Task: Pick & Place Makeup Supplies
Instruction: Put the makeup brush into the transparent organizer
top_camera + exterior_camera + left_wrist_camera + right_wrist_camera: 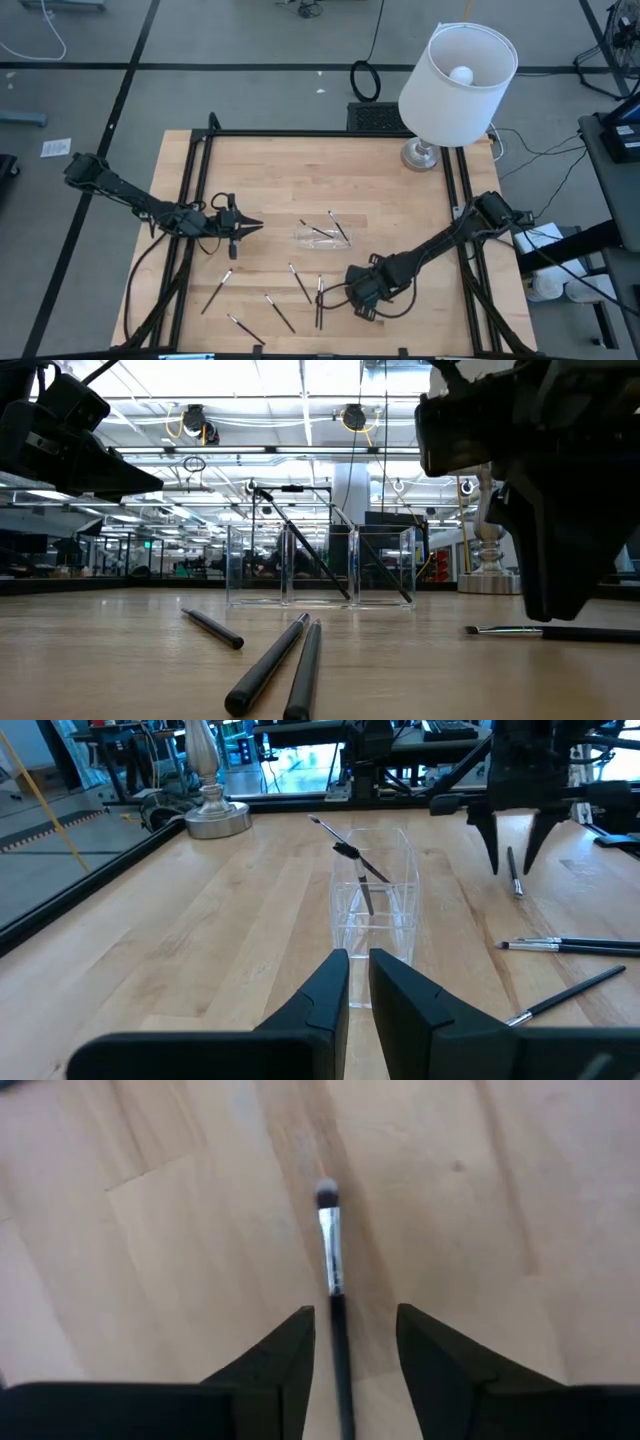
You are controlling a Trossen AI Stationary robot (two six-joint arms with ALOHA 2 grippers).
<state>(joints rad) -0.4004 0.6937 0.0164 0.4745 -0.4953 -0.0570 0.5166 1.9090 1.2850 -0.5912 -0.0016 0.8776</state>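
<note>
- The makeup supplies are thin dark brushes, mostly scattered over the near half of the wooden table (270,170), around 6 o'clock from the middle; a few of them stand tilted inside the clear tray (322,236) at the centre.
- One brush (333,1280) lies flat right under the right gripper (355,1345), running into the gap between the two fingers, silvery ferrule and grey tip pointing away. The fingers are open a moderate way on either side of it and aren't touching it.
- That right gripper (358,288) sits at about 5 o'clock from the tray, pointing down at the table.
- A pair of brushes (319,298) lies just beside it, toward the table's middle, with more loose ones further toward 7 o'clock.
- The left gripper (243,229) hangs at 9 o'clock from the tray, pointing at it; fingers (325,990) nearly together, only a narrow slit, holding nothing.
- Surface is pale wood planks inside a black frame, and a white-shaded lamp (458,70) stands at 1 o'clock.
- Room behind looks like a big lab: ceiling lights, desks, cables on a grey floor.
- No readable writing or labels anywhere that I can spot.
</note>
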